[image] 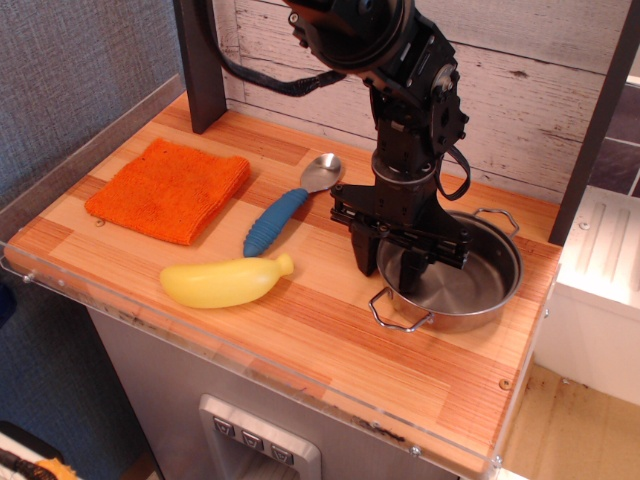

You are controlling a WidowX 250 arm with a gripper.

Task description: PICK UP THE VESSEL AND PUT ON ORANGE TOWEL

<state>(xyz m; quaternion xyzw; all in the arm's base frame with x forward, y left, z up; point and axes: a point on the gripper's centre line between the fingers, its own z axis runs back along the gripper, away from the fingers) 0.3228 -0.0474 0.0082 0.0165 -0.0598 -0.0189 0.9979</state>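
Observation:
The vessel (470, 290), a shallow shiny steel pot with two wire loop handles, stands on the right part of the wooden table. My gripper (390, 265) is down over its left rim. One finger (365, 255) is outside against the wall and the other finger (415, 272) is inside the pot. The jaws are narrowed, with a gap still showing between them. The pot rests on the table. The orange towel (170, 188), a folded nubby square, lies flat at the far left with nothing on it.
A yellow banana (225, 282) lies near the front edge, left of the pot. A metal spoon with a blue handle (280, 218) lies between towel and pot. A dark post (200, 60) stands at the back left. The table's right edge is close to the pot.

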